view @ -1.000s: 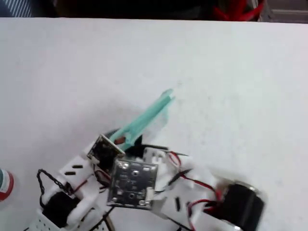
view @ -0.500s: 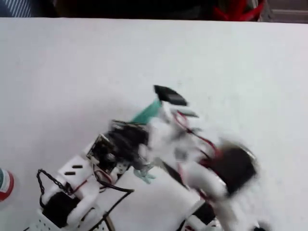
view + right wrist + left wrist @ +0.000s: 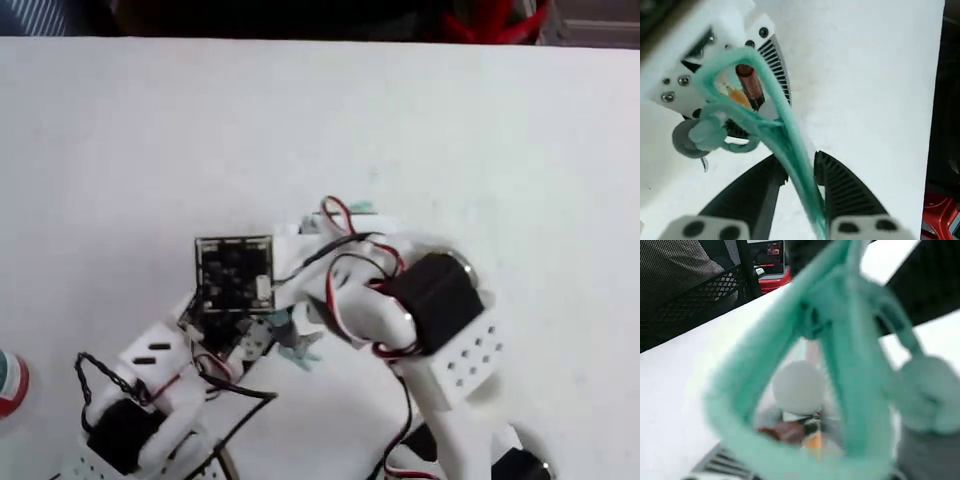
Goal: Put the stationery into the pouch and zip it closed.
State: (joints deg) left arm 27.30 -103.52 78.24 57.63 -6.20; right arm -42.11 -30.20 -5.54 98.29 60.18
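Inside open pouch (image 3: 771, 107): brown pen (image 3: 749, 83), orange piece (image 3: 741, 98)

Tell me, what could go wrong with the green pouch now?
1. The pouch is open in the left gripper, and a brown pen shows at its mouth. A tilt or tug might spill the pen out.
2. The right gripper sits at the pouch's edge, close to the left gripper. The two might bump, or a hard pull might yank the pouch free.

Bright, even light — the white table (image 3: 480, 120) glares almost shadowless; the room (image 3: 250, 15) beyond its edge is dark.
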